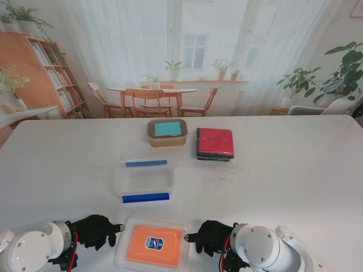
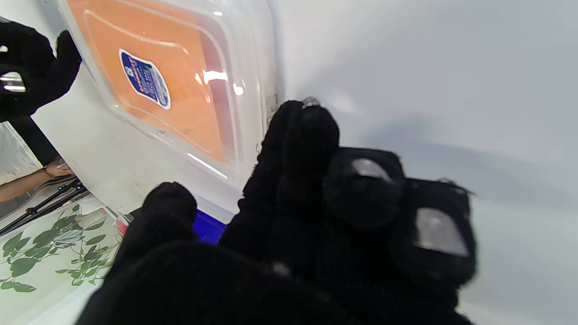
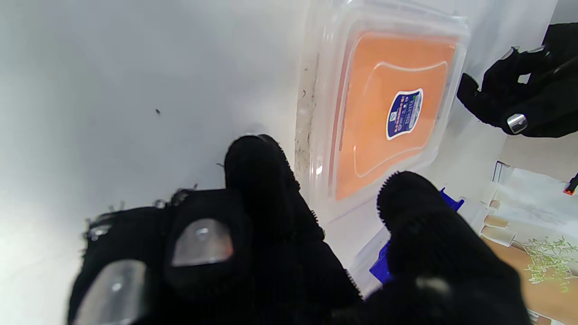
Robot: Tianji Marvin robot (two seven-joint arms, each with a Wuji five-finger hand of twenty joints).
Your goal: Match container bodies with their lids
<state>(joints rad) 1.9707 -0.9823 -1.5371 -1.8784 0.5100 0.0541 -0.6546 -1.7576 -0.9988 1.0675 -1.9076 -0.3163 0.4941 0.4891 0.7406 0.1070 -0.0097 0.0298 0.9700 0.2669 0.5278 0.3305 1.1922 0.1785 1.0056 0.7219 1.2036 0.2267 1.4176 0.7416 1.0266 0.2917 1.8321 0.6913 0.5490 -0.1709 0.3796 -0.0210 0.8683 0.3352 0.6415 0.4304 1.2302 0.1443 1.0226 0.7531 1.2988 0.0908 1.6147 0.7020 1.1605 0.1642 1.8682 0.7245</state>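
Orange lid [image 1: 154, 245] flat at near table edge, long axis left-right, squarely between left hand [image 1: 97, 231] and right hand [image 1: 211, 236]. Both just beside its short ends, not touching, fingers loosely curled, holding nothing. Roughly equidistant. Clear blue-clipped body [image 1: 144, 179] directly beyond, farther from me.

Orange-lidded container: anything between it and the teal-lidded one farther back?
Yes. In the stand view the clear container with blue clips sits between the orange-lidded container and the teal-lidded container, with bare table on either side.
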